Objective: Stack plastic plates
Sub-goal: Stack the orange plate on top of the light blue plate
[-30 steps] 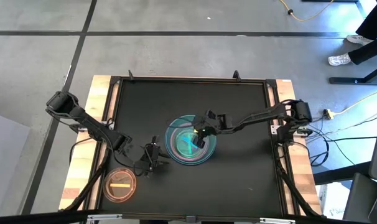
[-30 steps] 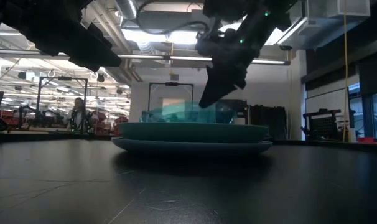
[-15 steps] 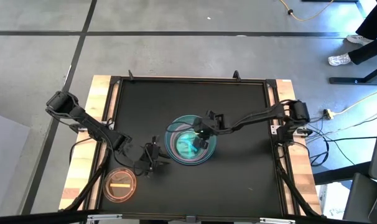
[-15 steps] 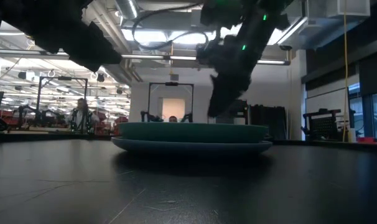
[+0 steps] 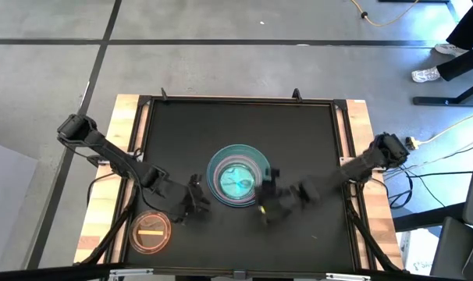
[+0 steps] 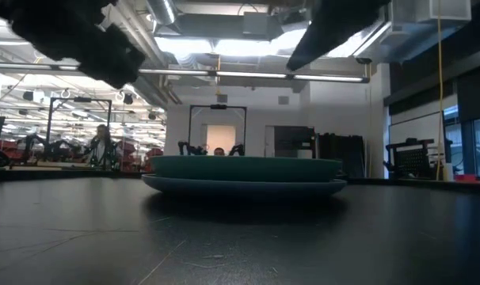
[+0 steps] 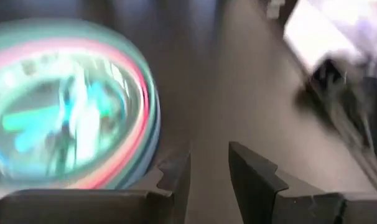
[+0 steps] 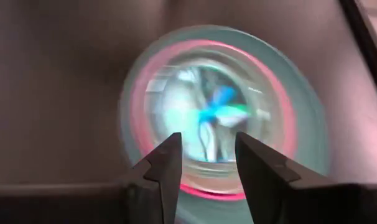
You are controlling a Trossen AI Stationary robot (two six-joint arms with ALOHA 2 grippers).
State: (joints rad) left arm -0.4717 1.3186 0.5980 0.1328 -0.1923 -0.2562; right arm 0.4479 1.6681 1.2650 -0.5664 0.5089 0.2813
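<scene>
The plastic plates sit stacked at the table's middle [image 5: 238, 176], a wide pale-blue and teal pair at the bottom [image 6: 244, 176], a pink rim inside them [image 8: 282, 112], and small translucent ones with a cyan one in the centre [image 7: 58, 118]. A single orange translucent plate [image 5: 151, 232] lies flat at the near left corner. My right gripper [image 5: 264, 204] hovers open near the stack's near-right side, fingers [image 8: 207, 140] aimed at it with nothing between them. To the stack's near left, my left gripper [image 5: 192, 204] also stands open [image 7: 209, 152] and holds nothing.
The black table top has a raised frame [image 5: 236, 100] and wooden side strips [image 5: 104, 195]. Bare black surface lies to the far side and right of the stack. Beyond the table, the low view shows a room with a person [image 6: 101, 146] far off.
My right gripper has let go of the cyan plate, which was tilted above the stack and now lies down inside it. The gripper has then risen and swung back toward the table's near edge, clear of the stack.
</scene>
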